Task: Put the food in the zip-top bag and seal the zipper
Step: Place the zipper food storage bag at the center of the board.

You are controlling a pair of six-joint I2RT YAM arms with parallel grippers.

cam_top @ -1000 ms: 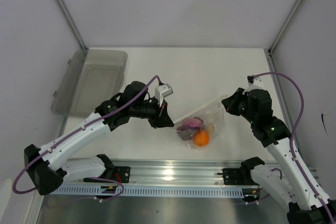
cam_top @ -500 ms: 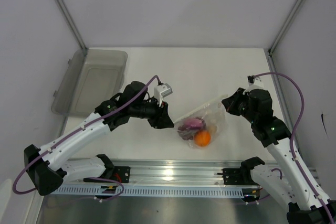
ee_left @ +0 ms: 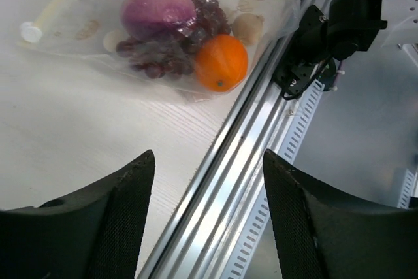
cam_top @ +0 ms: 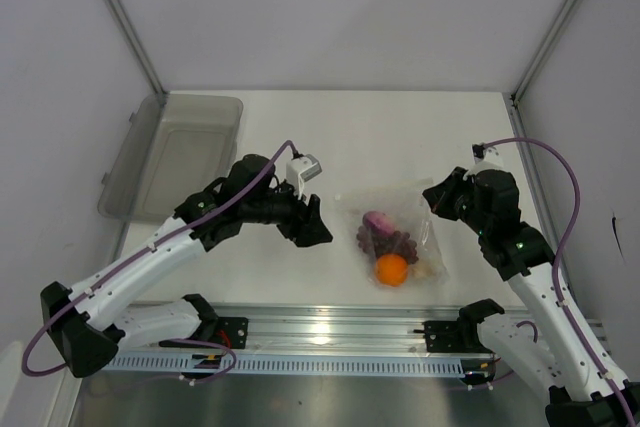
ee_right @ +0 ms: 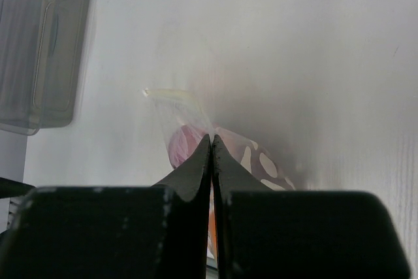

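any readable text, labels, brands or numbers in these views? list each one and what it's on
None: no legible text, number or sign in any view.
zip-top bag: only pale oval spots on the film, no letters.
grey tub: no label shows.

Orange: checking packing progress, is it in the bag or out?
In: the orange sits under the clear bag film beside the onion and berries, left wrist view.

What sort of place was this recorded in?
Probably a lab robot workcell, not a kitchen: plain white walls boxing a white table, left arm and right arm bolted to an aluminium rail.
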